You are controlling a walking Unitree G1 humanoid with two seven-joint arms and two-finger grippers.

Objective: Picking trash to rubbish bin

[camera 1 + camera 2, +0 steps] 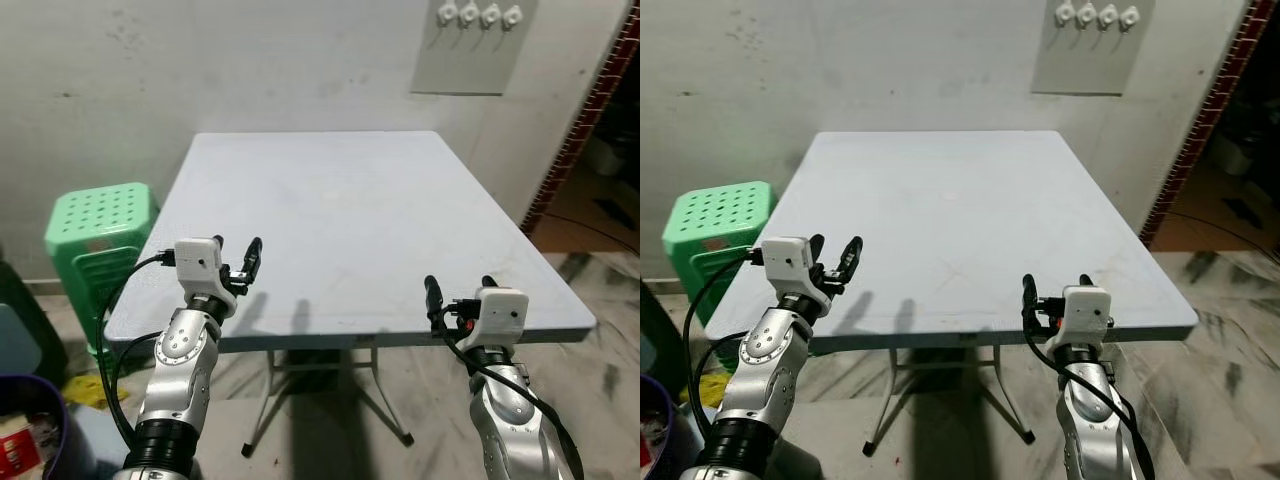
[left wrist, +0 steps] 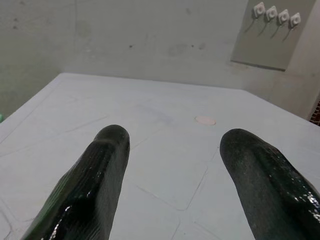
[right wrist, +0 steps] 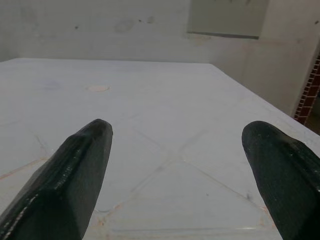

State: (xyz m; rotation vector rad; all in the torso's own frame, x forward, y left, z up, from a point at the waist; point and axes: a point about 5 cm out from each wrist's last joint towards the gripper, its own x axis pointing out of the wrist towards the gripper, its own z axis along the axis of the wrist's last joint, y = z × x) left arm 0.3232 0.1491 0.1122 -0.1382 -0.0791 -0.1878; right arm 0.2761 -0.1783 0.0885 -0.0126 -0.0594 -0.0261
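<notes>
The left gripper (image 1: 236,255) hovers over the near left edge of the pale grey table (image 1: 330,215), its two black fingers (image 2: 95,175) spread apart with nothing between them. The right gripper (image 1: 458,290) is held just above the near right edge of the same table, its fingers (image 3: 75,170) likewise wide apart and gripping nothing. Both wrist views look along the fingers across the tabletop toward a plain wall, and a small round pale mark (image 2: 205,120) sits near the middle of the surface (whether it is a bit of trash or a moulded spot in the plastic cannot be told). On the wall behind the table hangs a grey panel (image 1: 470,45) with a row of white fittings. To the robot's left, beside the table, stands a green plastic stool (image 1: 98,235). Lower left, near the floor, is the dark rim of a container (image 1: 40,420) with red and white packaging (image 1: 15,450) inside it, and something yellow (image 1: 85,388) lies on the floor just beyond. The floor under the folding table legs (image 1: 320,395) is marbled tile.
</notes>
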